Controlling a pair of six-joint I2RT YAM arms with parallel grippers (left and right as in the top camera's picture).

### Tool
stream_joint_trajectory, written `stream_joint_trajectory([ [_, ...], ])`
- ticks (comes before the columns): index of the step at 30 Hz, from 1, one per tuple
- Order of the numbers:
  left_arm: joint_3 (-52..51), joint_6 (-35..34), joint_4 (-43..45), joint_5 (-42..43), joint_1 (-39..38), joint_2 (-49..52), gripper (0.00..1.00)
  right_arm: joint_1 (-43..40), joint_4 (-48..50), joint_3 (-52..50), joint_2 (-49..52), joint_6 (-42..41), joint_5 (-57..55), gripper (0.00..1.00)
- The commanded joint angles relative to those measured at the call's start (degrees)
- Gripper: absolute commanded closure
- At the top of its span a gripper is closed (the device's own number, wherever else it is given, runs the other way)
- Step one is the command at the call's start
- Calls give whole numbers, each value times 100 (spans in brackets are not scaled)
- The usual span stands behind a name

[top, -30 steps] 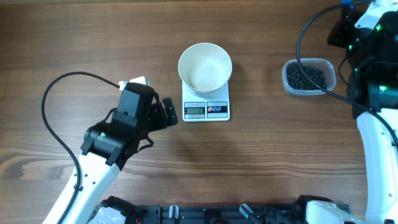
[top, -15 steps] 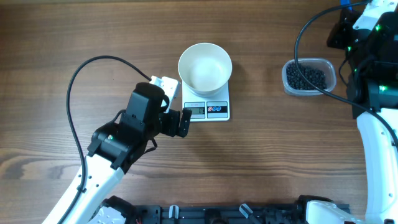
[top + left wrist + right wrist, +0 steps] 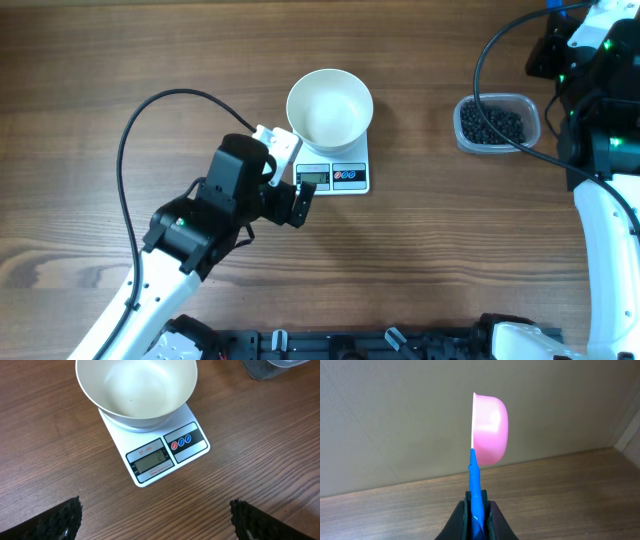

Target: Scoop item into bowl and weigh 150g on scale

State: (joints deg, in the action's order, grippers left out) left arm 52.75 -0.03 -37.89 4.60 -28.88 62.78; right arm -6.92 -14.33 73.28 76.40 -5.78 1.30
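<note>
The white bowl point(image 3: 330, 108) stands on the white scale point(image 3: 332, 178), and I see no beads in it. My left gripper point(image 3: 292, 178) hangs open just left of the scale's display edge. In the left wrist view its black fingertips point(image 3: 60, 520) stand wide apart over bare wood, short of the scale point(image 3: 167, 452) and bowl point(image 3: 136, 390). The item, a heap of tiny black beads point(image 3: 492, 124), lies in a clear tub at the right. My right gripper point(image 3: 479, 510) is shut on the blue handle of a pink scoop point(image 3: 490, 427), raised in the air with its cup on edge.
The clear tub point(image 3: 534, 128) sits close to my right arm point(image 3: 600, 200). A black cable point(image 3: 130, 130) loops over the wood left of the left arm. A corner of the tub point(image 3: 272, 366) shows at the top right of the left wrist view.
My left arm has swung right and forward, bringing its open gripper up beside the scale. The right arm and scoop have not moved.
</note>
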Motion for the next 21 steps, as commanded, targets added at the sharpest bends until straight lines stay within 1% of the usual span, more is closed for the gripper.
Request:
stream_joint_trajectory([
  [1, -15, 111, 24, 92, -26, 22, 0, -9, 7, 85, 33, -24, 72, 96],
  [8, -15, 114, 24, 87, -24, 22, 0, -9, -70, 85, 33, -24, 72, 96],
  [11, -15, 114, 20, 90, -24, 22, 0, -9, -365, 85, 33, -22, 39, 96],
  [14, -15, 111, 20, 90, -24, 22, 0, -9, -739, 85, 33, 9, -409, 96],
  [17, -15, 111, 20, 90, -24, 22, 0, -7, -1314, 85, 33, 861, -442, 96],
  [18, -15, 111, 20, 90, -24, 22, 0, -7, -1725, 85, 33, 1012, -444, 96],
  [21, -15, 111, 20, 90, -24, 22, 0, -7, -2450, 85, 33, 1010, -361, 96],
])
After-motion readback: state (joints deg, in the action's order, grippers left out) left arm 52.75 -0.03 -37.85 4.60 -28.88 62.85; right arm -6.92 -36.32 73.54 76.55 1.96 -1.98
